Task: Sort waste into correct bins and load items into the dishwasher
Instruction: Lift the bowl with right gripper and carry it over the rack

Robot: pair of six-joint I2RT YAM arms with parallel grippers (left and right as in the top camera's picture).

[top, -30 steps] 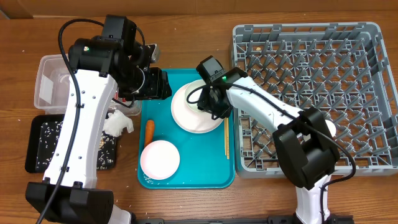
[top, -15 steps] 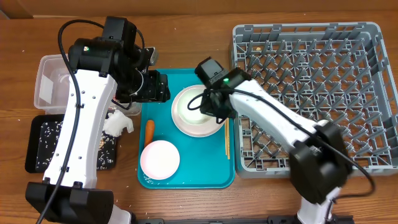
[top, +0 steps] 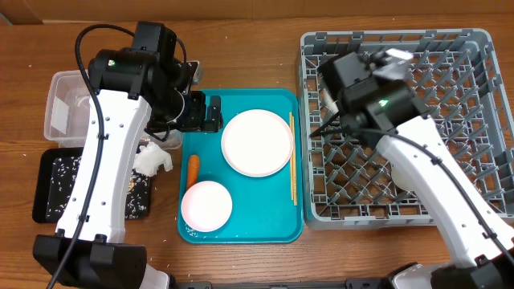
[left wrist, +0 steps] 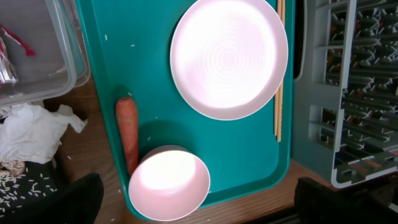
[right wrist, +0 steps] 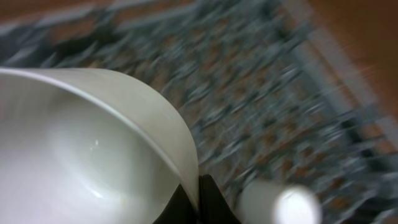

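One white bowl is clamped by its rim in the right gripper, above the grey dish rack. The left gripper is spread wide and empty; a carrot and a pink bowl are seen below it on the teal tray.

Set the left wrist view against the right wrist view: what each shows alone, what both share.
Left wrist only: the teal tray with a white plate, pink bowl, carrot and chopsticks. Right wrist only: a white bowl pinched at its rim by the right gripper, and a small white cup. Both: the grey dish rack, blurred in the second.
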